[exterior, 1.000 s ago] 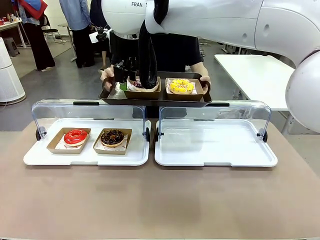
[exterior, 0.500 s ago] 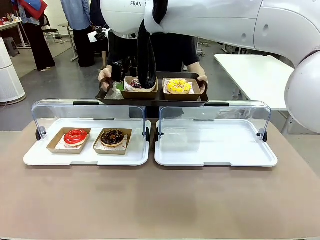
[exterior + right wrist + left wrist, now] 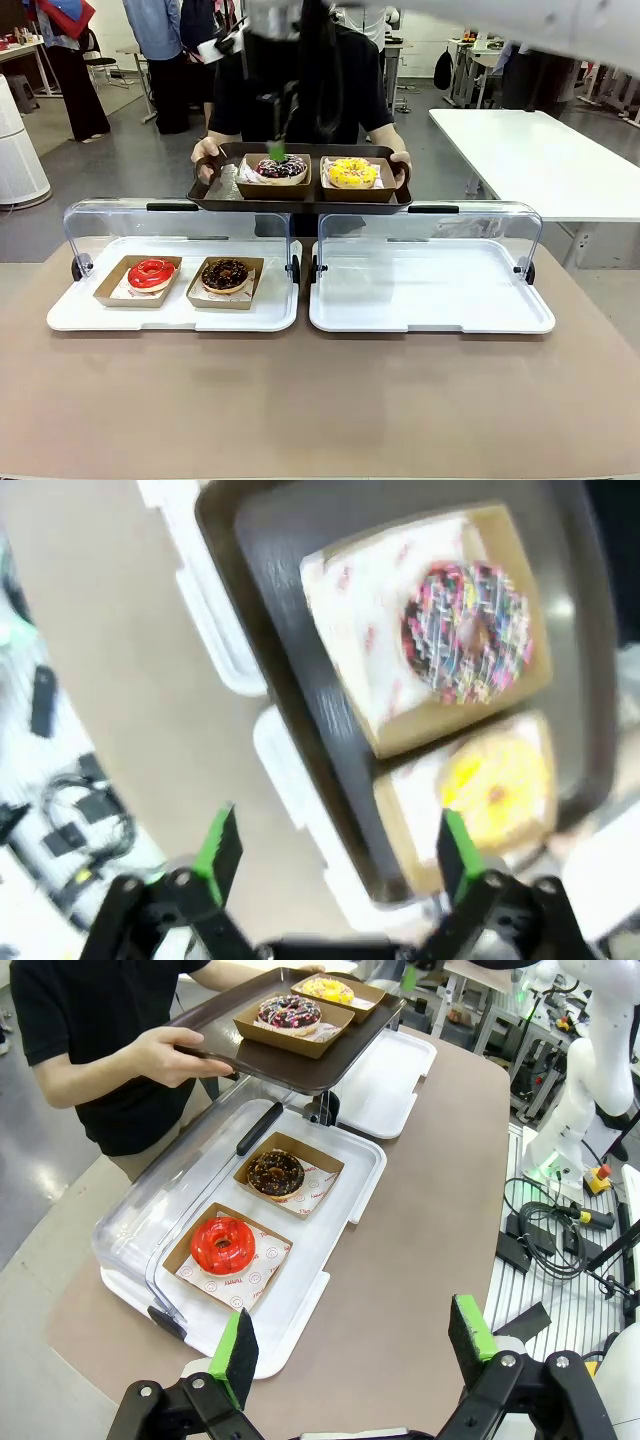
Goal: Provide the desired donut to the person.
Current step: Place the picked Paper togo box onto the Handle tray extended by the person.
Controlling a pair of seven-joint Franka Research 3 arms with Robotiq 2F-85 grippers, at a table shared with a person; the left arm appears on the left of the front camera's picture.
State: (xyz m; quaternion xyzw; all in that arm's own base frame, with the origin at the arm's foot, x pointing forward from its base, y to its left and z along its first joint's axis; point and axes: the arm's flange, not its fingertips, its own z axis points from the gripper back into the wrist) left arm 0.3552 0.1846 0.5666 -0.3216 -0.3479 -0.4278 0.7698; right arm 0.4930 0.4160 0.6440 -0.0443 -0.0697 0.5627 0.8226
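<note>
The right gripper (image 3: 330,855) has lifted off the tray (image 3: 215,195) to frame top, jaws wide and empty; the left gripper (image 3: 355,1345) gapes empty. The sprinkled donut (image 3: 280,167) sits upper centre, held by the person (image 3: 300,90).

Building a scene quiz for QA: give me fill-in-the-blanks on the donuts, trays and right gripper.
1. The person holds a dark tray carrying ____ boxed donuts.
2. The red donut sits in the white tray on the robot's ____ side.
3. The right gripper has its jaws ____.
4. Beside the sprinkled chocolate donut lies a ____ donut.

Missing: two; left; open; yellow
</note>
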